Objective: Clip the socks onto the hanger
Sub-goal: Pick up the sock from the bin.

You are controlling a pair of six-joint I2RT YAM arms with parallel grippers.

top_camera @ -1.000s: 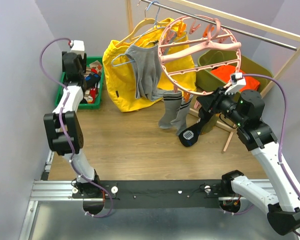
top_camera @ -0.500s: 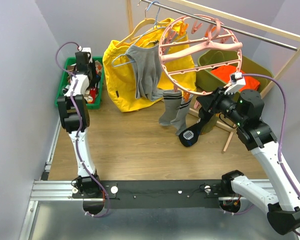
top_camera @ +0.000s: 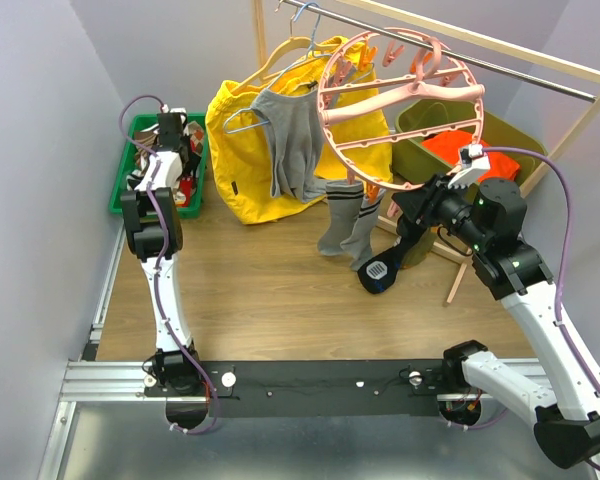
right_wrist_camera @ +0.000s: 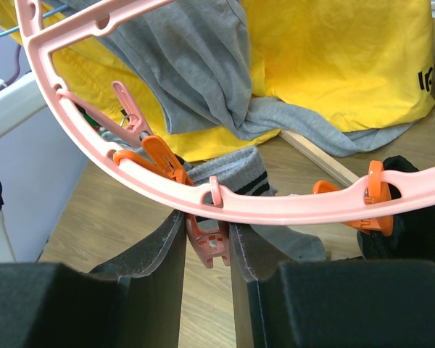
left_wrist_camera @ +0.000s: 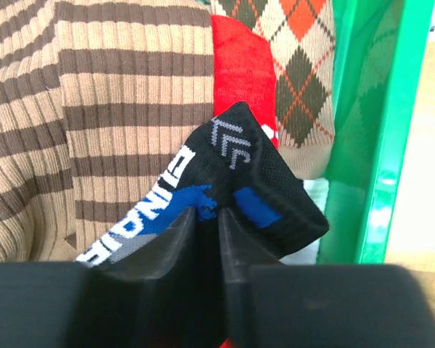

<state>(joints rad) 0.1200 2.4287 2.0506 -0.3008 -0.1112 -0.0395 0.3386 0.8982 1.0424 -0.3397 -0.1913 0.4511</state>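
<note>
overhead view of two robot arms at a wooden surface [top_camera: 270, 280]. the left arm reaches into a green bin [top_camera: 120, 190] at the far left. its wrist camera shows the left tool [left_wrist_camera: 206, 217] nearly closed, pinching a fold of a black sock [left_wrist_camera: 254, 181] with blue and white lettering. this sock lies in the bin on top of a brown-and-white striped sock [left_wrist_camera: 94, 109], a red sock [left_wrist_camera: 239, 72] and an argyle sock [left_wrist_camera: 297, 58].

the round pink hanger [top_camera: 395, 97] hangs from a rail [top_camera: 520, 55] at the back, in front of a yellow jacket [top_camera: 235, 150] and a grey shirt [top_camera: 295, 140]. a pair of grey socks [top_camera: 345, 225] dangles from its lower rim, and a dark sock with a white patterned patch [top_camera: 380, 270] hangs beside them, down near the surface.

the right tool [right_wrist_camera: 206, 223] is at the lower rim of the hanger, its two fingers pressed against either side of a pink clip [right_wrist_camera: 206, 243] that hangs under the rim. orange clips [right_wrist_camera: 156, 156] sit on the rim to both sides.
</note>
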